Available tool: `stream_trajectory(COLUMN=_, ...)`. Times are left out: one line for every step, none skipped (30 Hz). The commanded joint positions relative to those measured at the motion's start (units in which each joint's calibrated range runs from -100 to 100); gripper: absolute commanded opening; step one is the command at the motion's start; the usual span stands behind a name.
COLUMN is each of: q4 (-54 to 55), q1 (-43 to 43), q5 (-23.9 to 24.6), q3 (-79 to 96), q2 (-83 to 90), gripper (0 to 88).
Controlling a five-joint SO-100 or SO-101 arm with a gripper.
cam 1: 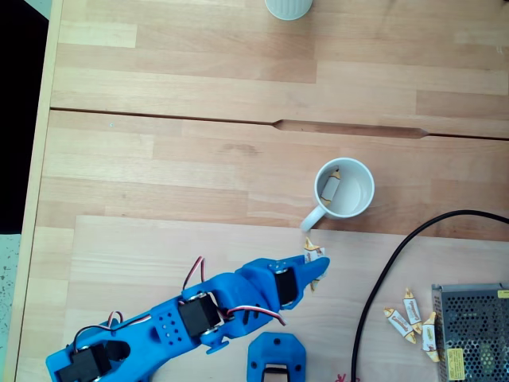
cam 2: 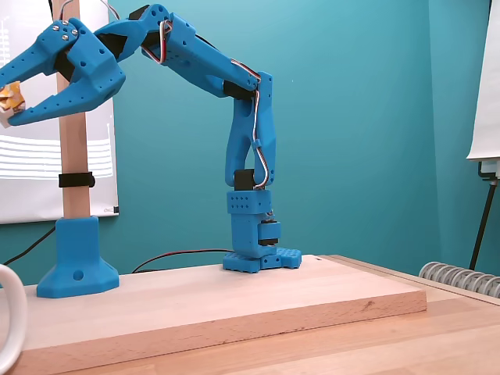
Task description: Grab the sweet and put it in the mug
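The white mug (cam 1: pixel 355 193) stands right of the table's middle in a fixed view from above, its handle pointing down-left, and one wrapped sweet (cam 1: pixel 330 187) lies inside against its left wall. My blue gripper (cam 1: pixel 317 263) hovers just below the handle, shut on another sweet (cam 1: pixel 315 251) with yellow twisted ends. In a fixed view from the side, the gripper (cam 2: pixel 7 101) is raised high at the left edge, with the sweet (cam 2: pixel 11 94) pinched between its fingertips. The mug's handle (cam 2: pixel 9 316) shows at the bottom left, well below the gripper.
Three loose sweets (cam 1: pixel 409 318) lie at the lower right beside a metal mesh box (cam 1: pixel 473 330). A black cable (cam 1: pixel 382 278) curves between them and the arm. A ribbed white cup (cam 1: pixel 288 6) sits at the top edge. A blue-footed wooden post (cam 2: pixel 76 195) stands on the board.
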State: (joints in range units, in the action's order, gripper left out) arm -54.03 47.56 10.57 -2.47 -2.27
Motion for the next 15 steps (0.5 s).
stream_trajectory(q4=1.0, q1=0.4, q5=0.0, q3=-3.5, q2=0.5, gripper=4.5)
stream_trajectory(q4=1.0, q1=0.4, q5=0.0, q3=-3.4, q2=0.5, gripper=4.5)
stream_trajectory(q4=1.0, q1=0.4, q5=0.0, q3=-3.4, q2=0.5, gripper=4.5)
stream_trajectory(q4=1.0, q1=0.4, q5=0.0, q3=-3.5, q2=0.5, gripper=4.5)
stream_trajectory(q4=1.0, q1=0.4, q5=0.0, q3=-3.5, q2=0.5, gripper=4.5)
stream_trajectory(q4=1.0, q1=0.4, q5=0.0, q3=-3.4, q2=0.5, gripper=4.5)
stream_trajectory(q4=1.0, q1=0.4, q5=0.0, q3=-3.4, q2=0.5, gripper=4.5)
stream_trajectory(q4=1.0, q1=0.4, q5=0.0, q3=-3.4, q2=0.5, gripper=4.5)
stream_trajectory(q4=1.0, q1=0.7, q5=0.0, q3=-3.4, q2=0.4, gripper=4.5)
stream_trajectory(q4=1.0, q1=0.9, q5=0.0, q3=-3.3, q2=0.4, gripper=4.5)
stream_trajectory(q4=1.0, q1=1.0, q5=0.0, q3=-3.3, q2=0.3, gripper=4.5)
stream_trajectory(q4=1.0, q1=1.1, q5=0.0, q3=-3.3, q2=0.3, gripper=4.5)
stream_trajectory(q4=1.0, q1=1.1, q5=0.0, q3=-3.3, q2=0.3, gripper=4.5)
stream_trajectory(q4=1.0, q1=1.1, q5=0.0, q3=-3.3, q2=0.3, gripper=4.5)
stream_trajectory(q4=1.0, q1=1.1, q5=0.0, q3=-3.2, q2=0.3, gripper=4.5)
